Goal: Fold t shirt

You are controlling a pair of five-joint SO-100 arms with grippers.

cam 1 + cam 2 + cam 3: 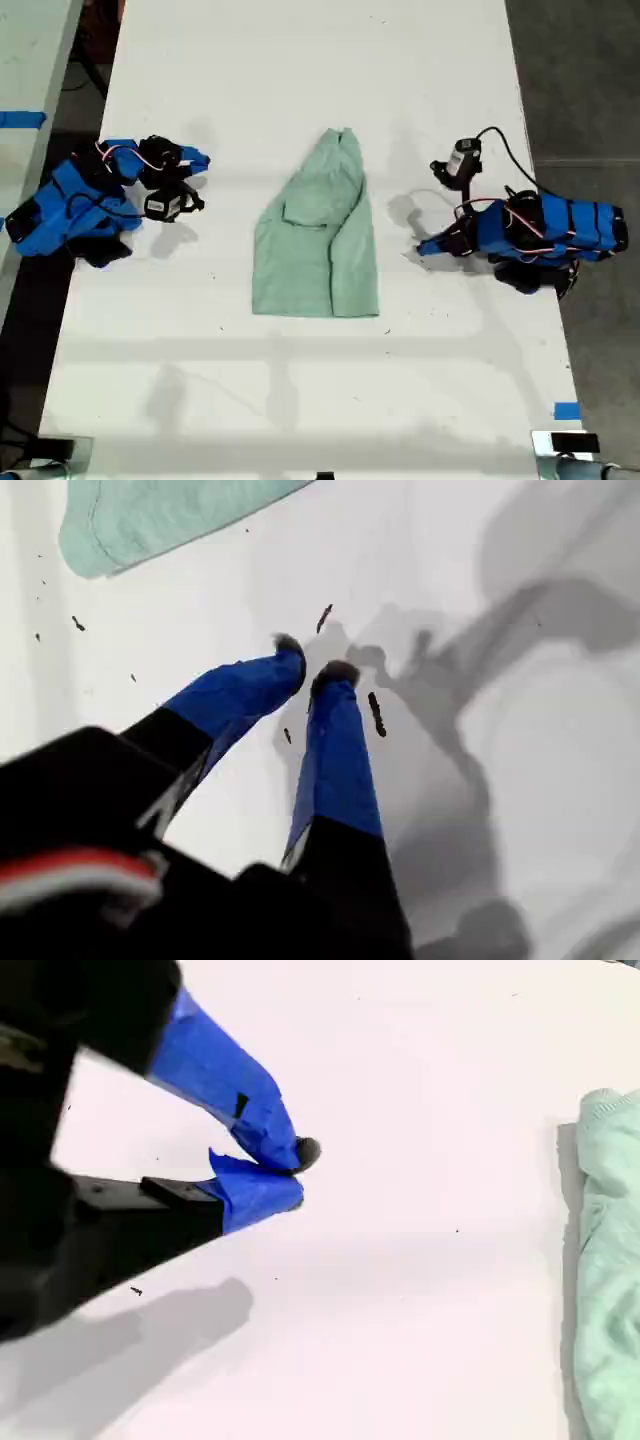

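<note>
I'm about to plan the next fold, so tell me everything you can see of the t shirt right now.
The t shirt is pale mint-green, plain, soft-looking wrinkled fabric. It lies flat near the middle of the white table, already folded into a narrow shape: tapered toward the exterior view's top, wider and squared at the bottom, with an overlapping layer forming a crease across its upper half. A ribbed or hemmed edge shows in the wrist views. Nothing touches it but the table; both grippers sit apart from it.
</note>
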